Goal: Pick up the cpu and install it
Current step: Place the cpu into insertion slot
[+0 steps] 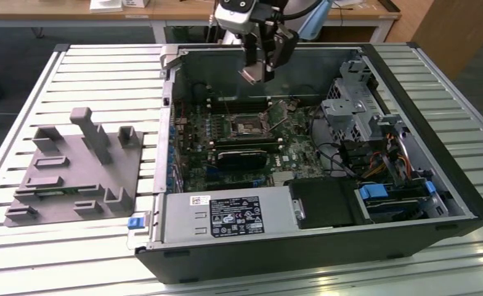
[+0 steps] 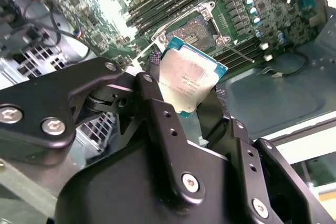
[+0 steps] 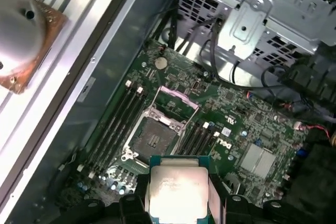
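Claw (image 2: pixel 184 100) gripping one cpu (image 2: pixel 191 77), above one socket (image 3: pixel 155 140)

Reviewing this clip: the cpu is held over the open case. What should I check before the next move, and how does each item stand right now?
1. cpu clamped in the gripper: ok.
2. Socket empty, nothing lying in it: ok.
3. Socket's hold-down frame raised: ok.
4. cpu centred over the socket: cannot tell.
5. cpu corner orientation matched to the socket: cannot tell.
6. Space between cpu and socket free of cables: ok in the first wrist view.
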`<control>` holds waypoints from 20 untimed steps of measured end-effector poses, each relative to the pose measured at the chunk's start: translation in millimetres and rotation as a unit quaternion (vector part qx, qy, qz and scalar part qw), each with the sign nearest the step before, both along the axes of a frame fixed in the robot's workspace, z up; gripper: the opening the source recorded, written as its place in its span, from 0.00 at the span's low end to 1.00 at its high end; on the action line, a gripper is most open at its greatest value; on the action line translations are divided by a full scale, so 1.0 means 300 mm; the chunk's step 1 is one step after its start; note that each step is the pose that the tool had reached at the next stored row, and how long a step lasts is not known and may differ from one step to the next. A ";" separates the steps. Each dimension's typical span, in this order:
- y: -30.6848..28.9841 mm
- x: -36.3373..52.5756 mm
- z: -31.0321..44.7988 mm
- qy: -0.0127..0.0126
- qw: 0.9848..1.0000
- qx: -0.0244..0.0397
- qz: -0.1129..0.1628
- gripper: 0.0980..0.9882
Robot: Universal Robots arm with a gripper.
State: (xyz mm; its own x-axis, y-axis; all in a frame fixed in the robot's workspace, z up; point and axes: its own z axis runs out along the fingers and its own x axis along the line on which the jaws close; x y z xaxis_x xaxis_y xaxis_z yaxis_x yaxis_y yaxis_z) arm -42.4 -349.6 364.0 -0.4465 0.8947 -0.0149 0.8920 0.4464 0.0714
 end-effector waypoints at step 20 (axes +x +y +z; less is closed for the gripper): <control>0.001 0.000 -0.034 0.000 0.986 0.000 -0.167 0.49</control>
State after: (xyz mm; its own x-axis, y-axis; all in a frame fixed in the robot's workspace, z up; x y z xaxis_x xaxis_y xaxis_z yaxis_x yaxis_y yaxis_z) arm -42.4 -349.4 353.8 -0.1278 0.9917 -0.0150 0.9891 0.1285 0.0714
